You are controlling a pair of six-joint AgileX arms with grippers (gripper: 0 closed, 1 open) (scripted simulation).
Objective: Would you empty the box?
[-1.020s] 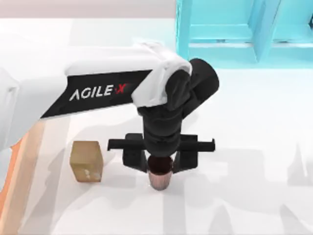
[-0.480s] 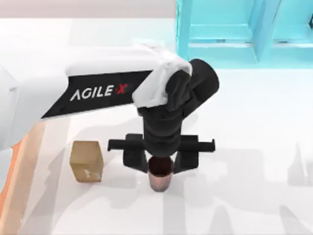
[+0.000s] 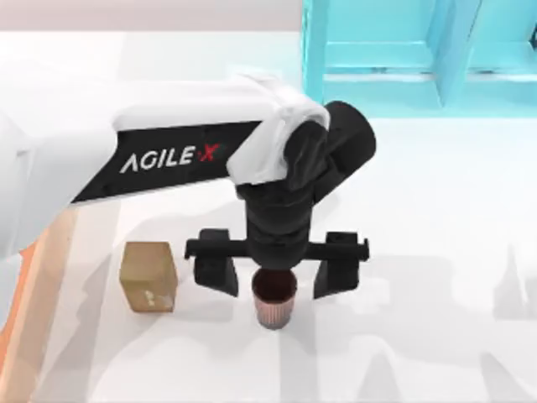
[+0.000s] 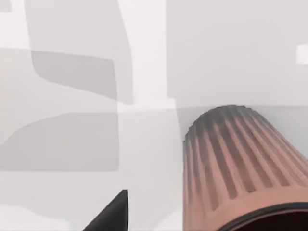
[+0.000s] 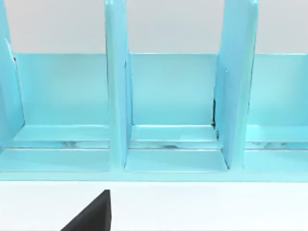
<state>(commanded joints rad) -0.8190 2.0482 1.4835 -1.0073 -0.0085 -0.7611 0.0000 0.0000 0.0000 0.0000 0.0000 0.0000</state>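
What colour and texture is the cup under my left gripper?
The cup is reddish-brown with vertical ribbing, darkening toward one end; the left wrist view shows it best.

The left arm point(image 3: 159, 155) has a white shell with a black panel lettered AGILE X, a black rounded wrist, and a black crossbar above two wedge-shaped fingers point(image 3: 216, 274).

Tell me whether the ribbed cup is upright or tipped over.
Upright. In the top view the ribbed cup stands on the table with its dark mouth facing up, between the open left gripper's spread fingers.

One ribbed brown cup point(image 3: 274, 304), one tan block point(image 3: 148, 276), one turquoise shelf unit point(image 3: 419, 50)
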